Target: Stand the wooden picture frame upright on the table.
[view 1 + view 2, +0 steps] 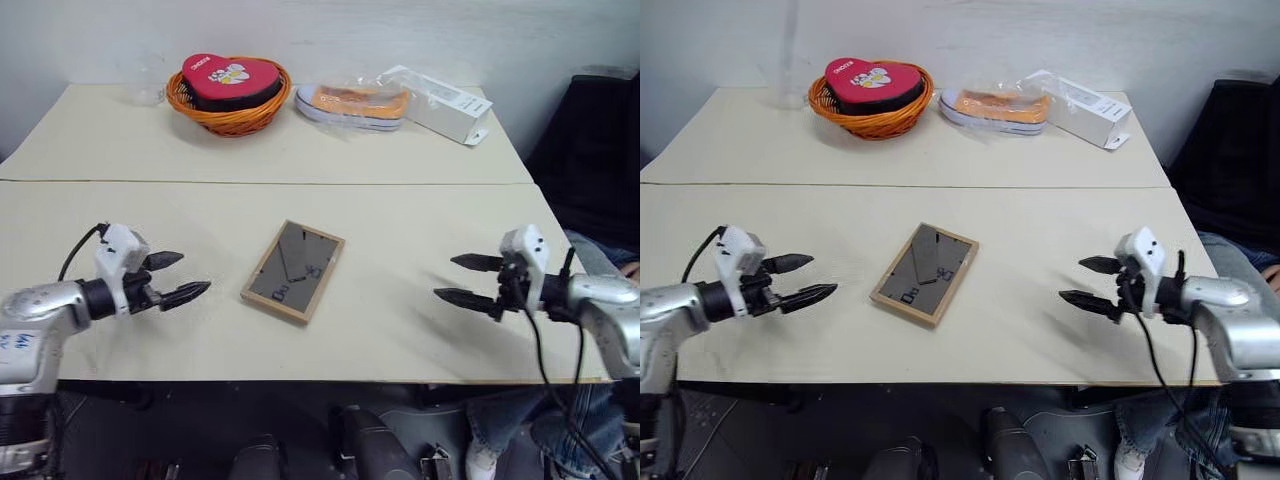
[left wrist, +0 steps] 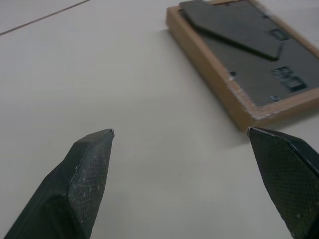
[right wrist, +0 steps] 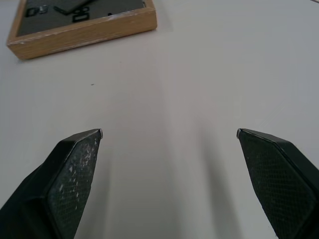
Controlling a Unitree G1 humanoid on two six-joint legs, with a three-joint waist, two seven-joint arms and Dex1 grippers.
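1. The left gripper [image 1: 185, 278] is held over the table's [image 1: 420, 330] near-left part with its two black fingers spread apart and nothing between them, evidently so that the frame's edge can be admitted.
2. The right gripper [image 1: 462, 281] is held likewise over the near-right part, fingers parted and empty, aimed inward at the frame.
3. Between them, well apart from both, the wooden picture frame [image 1: 294, 271] is laid flat near the middle of the near edge, back panel upward, the easel stand [image 2: 234, 27] folded against it; the stand is thus exposed for unfolding.
4. Along the far edge a basket [image 1: 230, 110], a shoe [image 1: 355, 105] and a white box [image 1: 440, 102] are kept clear of the work.
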